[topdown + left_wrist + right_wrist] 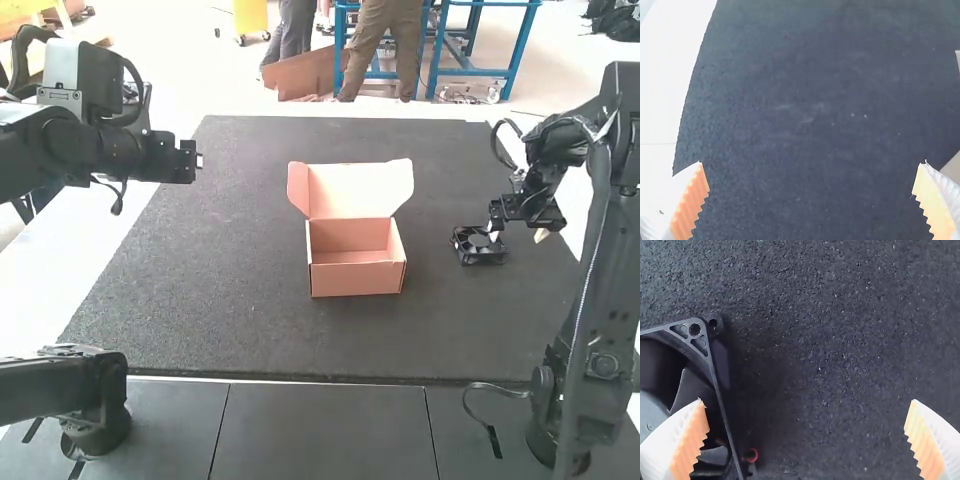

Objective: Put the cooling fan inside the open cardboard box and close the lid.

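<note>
Right gripper point(807, 405) spread wide, white ribbed fingers point(670, 440) with orange toothed pads point(690, 437). One finger sits in front of the black cooling fan point(690, 370), the other over bare worktop point(840, 315), well apart from the fan. Fan's square frame corner shows a mounting hole point(694, 330); a short red wire point(752, 456) pokes out at the frame edge. Worktop surface is dark, speckled and grainy. Can't tell if the finger touches the fan.

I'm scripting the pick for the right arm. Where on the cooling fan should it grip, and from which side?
Probably from above, pinching the cooling fan's straight frame wall, one finger inside the opening and one outside. The fan lies face up on the mat, and the open right gripper straddles that edge.
</note>
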